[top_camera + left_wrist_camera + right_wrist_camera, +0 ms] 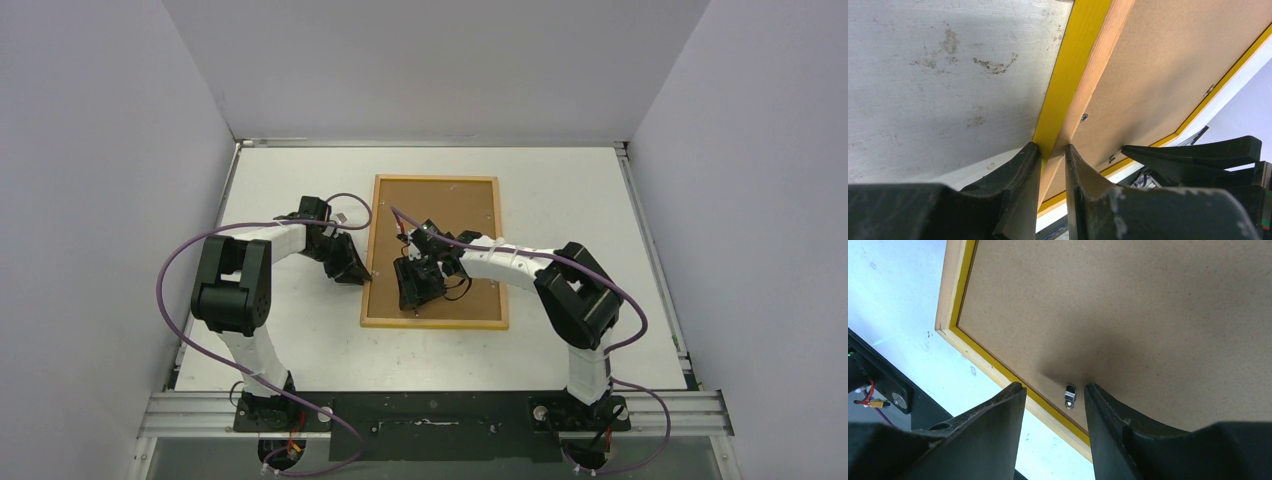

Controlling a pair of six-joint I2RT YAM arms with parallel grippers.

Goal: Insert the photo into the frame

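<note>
The frame (436, 180) lies back up in the middle of the table, its wooden rails around a brown backing board (455, 215). My left gripper (352, 268) is at the frame's left rail. In the left wrist view it (1053, 147) is shut on that yellow and wood rail (1073, 60). My right gripper (420, 285) hovers over the board's near part. In the right wrist view it (1054, 387) is open, its fingers on either side of a small metal clip (1070, 395) beside the frame's rail (955, 295). The photo is out of view.
The white table (560, 180) is walled at the back and on both sides. A metal rail (430, 410) with the arm bases runs along the near edge. Another small clip (1209, 90) sits on the backing board near its far rail.
</note>
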